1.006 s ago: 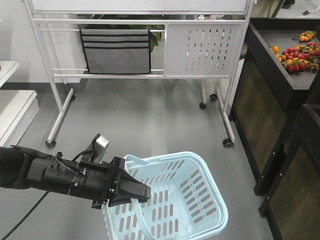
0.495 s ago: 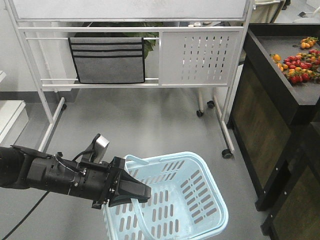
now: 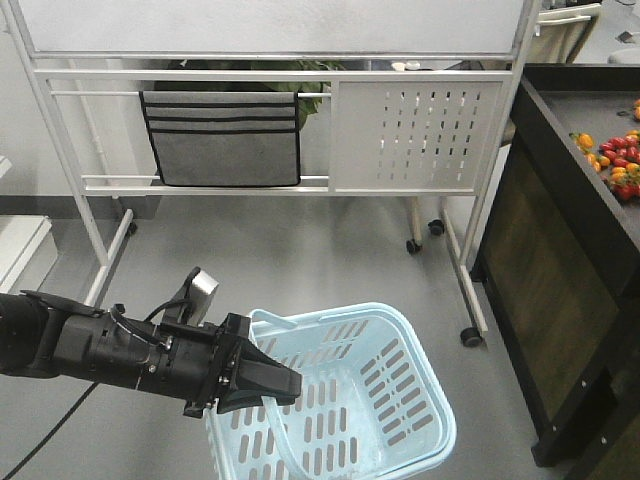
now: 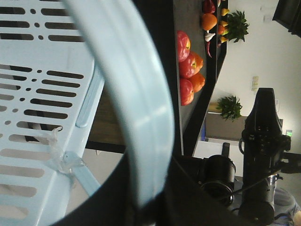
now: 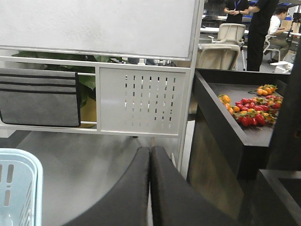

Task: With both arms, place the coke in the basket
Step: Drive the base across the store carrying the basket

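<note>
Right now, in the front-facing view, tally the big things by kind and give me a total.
Light blue basket: 1
Left robot arm: 1
Wheeled whiteboard stand: 1
Grey pocket organiser: 1
Black produce counter: 1
Total: 5

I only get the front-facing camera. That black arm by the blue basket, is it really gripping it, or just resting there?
Observer: Gripping. The left wrist camera shows the left end effector closed round the loop handle of the basket.
Operator: Is there a second arm?
Observer: Yes. The right wrist camera shows the right end effector, fingers pressed together, holding nothing.
Operator: Anything else I miss?
Observer: Past the basket, the left wrist camera shows red apples on a dark shelf.
</note>
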Tool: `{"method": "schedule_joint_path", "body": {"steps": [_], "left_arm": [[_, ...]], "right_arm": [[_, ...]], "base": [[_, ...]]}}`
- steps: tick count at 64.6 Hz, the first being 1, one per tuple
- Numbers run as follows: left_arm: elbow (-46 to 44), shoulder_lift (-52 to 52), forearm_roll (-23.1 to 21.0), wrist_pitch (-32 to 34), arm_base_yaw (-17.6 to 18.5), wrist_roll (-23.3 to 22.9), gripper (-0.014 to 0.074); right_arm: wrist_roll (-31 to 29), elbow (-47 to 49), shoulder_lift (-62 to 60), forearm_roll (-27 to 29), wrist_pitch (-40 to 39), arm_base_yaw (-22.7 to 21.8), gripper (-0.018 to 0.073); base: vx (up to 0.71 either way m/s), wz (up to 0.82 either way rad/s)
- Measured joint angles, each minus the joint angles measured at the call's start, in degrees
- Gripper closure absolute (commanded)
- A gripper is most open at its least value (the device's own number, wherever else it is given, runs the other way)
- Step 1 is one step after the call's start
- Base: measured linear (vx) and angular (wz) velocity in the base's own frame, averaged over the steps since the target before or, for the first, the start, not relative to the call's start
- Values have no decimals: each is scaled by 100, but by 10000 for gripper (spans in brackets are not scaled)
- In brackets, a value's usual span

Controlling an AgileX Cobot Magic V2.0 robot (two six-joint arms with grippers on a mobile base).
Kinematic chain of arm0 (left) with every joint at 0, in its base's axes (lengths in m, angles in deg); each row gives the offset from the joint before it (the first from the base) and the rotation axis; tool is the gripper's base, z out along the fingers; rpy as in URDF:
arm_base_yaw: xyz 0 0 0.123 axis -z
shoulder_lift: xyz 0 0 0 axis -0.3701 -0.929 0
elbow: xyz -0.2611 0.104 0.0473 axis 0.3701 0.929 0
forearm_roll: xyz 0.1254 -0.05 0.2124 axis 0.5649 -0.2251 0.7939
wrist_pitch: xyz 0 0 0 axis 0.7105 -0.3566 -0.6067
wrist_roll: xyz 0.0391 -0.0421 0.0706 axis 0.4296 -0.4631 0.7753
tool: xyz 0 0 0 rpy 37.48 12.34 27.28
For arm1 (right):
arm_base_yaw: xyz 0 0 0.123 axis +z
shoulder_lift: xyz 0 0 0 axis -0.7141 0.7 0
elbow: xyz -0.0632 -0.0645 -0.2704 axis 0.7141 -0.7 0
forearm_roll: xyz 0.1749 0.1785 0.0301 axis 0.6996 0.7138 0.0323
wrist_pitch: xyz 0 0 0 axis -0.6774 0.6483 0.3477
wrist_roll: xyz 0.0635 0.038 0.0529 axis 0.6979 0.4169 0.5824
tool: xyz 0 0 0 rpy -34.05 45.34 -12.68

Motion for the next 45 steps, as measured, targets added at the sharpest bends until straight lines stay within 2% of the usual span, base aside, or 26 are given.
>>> {"method": "schedule_joint_path", "body": {"steps": [45], "left_arm": [[0,0,0,0,0,0,603]], "right_arm": [[0,0,0,0,0,0,569]], "base": [[20,3]]}}
